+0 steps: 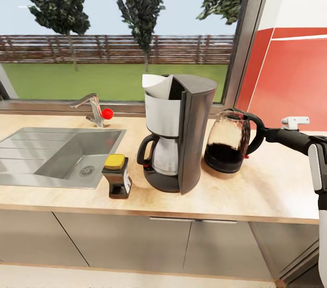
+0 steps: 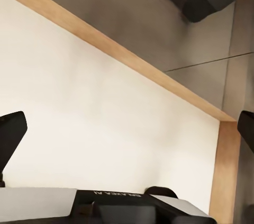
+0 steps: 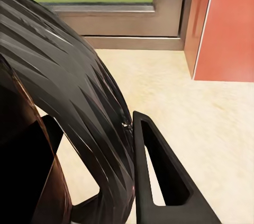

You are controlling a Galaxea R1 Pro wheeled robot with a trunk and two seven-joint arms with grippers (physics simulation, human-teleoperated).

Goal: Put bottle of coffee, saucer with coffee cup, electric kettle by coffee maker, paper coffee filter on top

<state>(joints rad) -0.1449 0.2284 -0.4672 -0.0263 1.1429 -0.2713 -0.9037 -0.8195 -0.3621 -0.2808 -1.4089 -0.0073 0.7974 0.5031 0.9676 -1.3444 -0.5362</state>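
Observation:
The black coffee maker [image 1: 181, 143] stands mid-counter on the beige kitchen countertop [image 1: 254, 192], with the white paper coffee filter [image 1: 156, 86] sitting in its top. Just to its left stands the bottle of coffee [image 1: 117, 179], dark with a yellow cap. On its right is the glass electric kettle [image 1: 227, 140], resting on the counter. My right gripper [image 1: 262, 133] is shut on the kettle's black loop handle [image 3: 69, 91]; one finger [image 3: 159, 181] presses the handle's outer side. My left gripper [image 2: 127, 134] hangs open with nothing between its fingers, below counter height.
A steel sink [image 1: 59, 154] with a tap and a red knob [image 1: 107, 113] lies at the left. A window runs behind the counter and a red wall panel [image 1: 290, 79] stands at the right. Bare counter [image 3: 211, 123] lies right of the kettle. Below the left gripper are pale floor [image 2: 106, 118] and a wooden edge strip.

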